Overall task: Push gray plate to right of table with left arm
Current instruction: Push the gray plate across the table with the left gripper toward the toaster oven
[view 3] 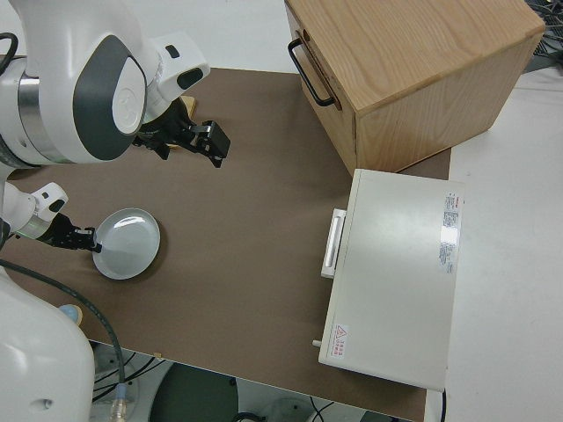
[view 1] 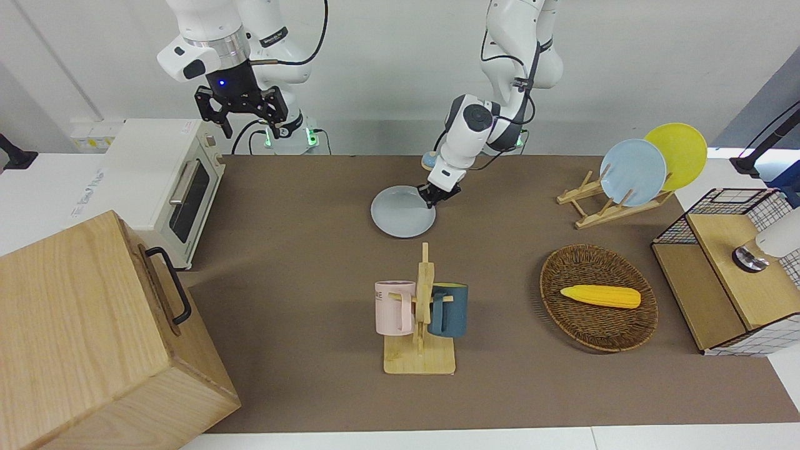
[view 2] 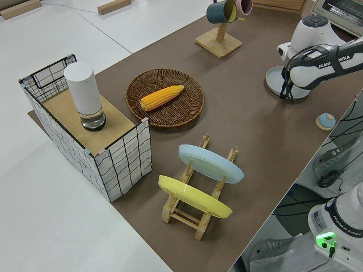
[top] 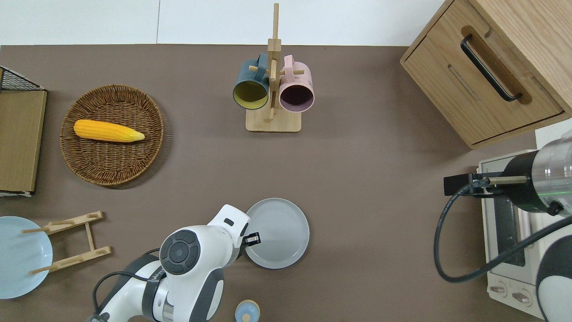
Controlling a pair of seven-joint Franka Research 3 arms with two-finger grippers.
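The gray plate (view 1: pixel 403 212) lies flat on the brown table (view 1: pixel 300 250), near the middle of its width and on the robots' half. It also shows in the overhead view (top: pixel 279 232) and the right side view (view 3: pixel 127 244). My left gripper (view 1: pixel 432 197) is down at table height with its fingers closed. It grips the plate's rim on the side toward the left arm's end, as the overhead view (top: pixel 254 238) shows. My right gripper (view 1: pixel 240 119) is open and empty, and its arm is parked.
A mug rack (view 1: pixel 420 312) with a pink and a blue mug stands farther from the robots than the plate. A small bell (top: pixel 247 311) sits nearer. A wicker basket (view 1: pixel 631 325) with corn, a plate rack (view 1: pixel 600 209), a toaster oven (view 1: pixel 169 187) and a wooden cabinet (view 1: pixel 94 337) stand around.
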